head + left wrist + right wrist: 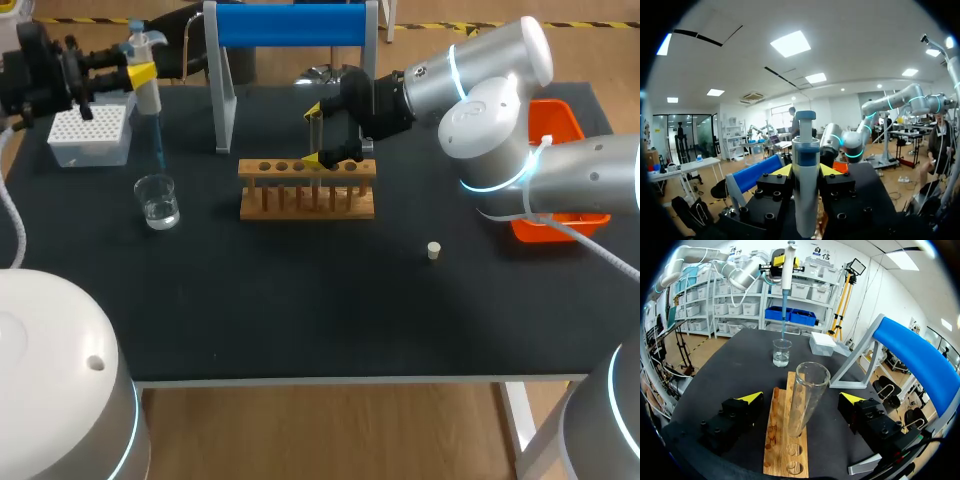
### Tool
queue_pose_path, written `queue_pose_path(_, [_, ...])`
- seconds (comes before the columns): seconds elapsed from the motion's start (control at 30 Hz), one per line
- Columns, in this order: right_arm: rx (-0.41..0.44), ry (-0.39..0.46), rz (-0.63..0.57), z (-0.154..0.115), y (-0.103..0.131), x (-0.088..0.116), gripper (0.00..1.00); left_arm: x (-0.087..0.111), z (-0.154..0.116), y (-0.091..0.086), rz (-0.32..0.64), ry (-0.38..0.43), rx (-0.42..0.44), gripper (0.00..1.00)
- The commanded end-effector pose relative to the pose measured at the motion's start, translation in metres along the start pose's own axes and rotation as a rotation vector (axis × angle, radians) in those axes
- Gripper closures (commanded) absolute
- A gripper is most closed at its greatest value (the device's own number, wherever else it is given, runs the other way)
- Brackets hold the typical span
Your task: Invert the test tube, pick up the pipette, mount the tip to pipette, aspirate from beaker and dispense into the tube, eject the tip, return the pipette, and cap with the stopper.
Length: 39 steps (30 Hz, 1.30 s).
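Where the pipette hangs, head view: far left over the surface (300, 300), the pipette (149, 95) points its blue tip (157, 145) down at the beaker (158, 200); whether the tip reaches the water I cannot tell
Risk, head view: a tip lowered off-centre could catch the glass rim and upset the beaker; too shallow a dip would likely draw air
End effectors, head view: left end effector (138, 72) clamps the pipette; right end effector (318, 133) sits at the wooden rack (307, 190), one finger on each side of the test tube (316, 140); the stopper (434, 250) lies well apart
Risk, left wrist view: a skewed or slipping hold would throw the tip off line
End effector, left wrist view: left end effector (806, 172) closed on the pipette (806, 190) — both fingers press its barrel
Risk, right wrist view: the test tube (807, 390) stands mouth up in the wooden rack (782, 450) and looks to lean; fingers closing unevenly could knock it or drag the rack
End effector, right wrist view: right end effector (801, 399) spread wide — both fingers clear of the glass, holding nothing; ahead, the pipette (787, 265) hangs over the beaker (782, 352)
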State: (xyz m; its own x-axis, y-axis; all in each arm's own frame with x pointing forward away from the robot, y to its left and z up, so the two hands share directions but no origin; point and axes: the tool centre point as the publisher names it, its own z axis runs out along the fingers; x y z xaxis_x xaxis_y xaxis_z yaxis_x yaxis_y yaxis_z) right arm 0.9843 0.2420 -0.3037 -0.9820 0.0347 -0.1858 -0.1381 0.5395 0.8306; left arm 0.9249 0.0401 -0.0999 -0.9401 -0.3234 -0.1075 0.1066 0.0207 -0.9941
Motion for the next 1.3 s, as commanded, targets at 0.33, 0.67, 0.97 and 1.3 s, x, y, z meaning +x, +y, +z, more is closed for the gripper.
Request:
queue_pose_path(0.33, [0.002,0.001,0.000,-0.001,0.000,0.000,0.00,-0.003,0.073,-0.058,-0.065,0.068,-0.027,1.00])
queue_pose_path(0.67, [0.002,0.001,0.000,-0.001,0.000,0.000,0.00,0.007,0.133,-0.085,-0.064,0.201,0.010,1.00])
queue_pose_path(0.97, [0.002,0.001,0.000,-0.001,0.000,0.000,0.00,0.012,0.156,-0.095,-0.048,0.258,0.024,1.00])
queue_pose_path(1.3, [0.002,0.001,0.000,-0.001,0.000,0.000,0.00,0.012,0.156,-0.095,-0.048,0.258,0.024,1.00])
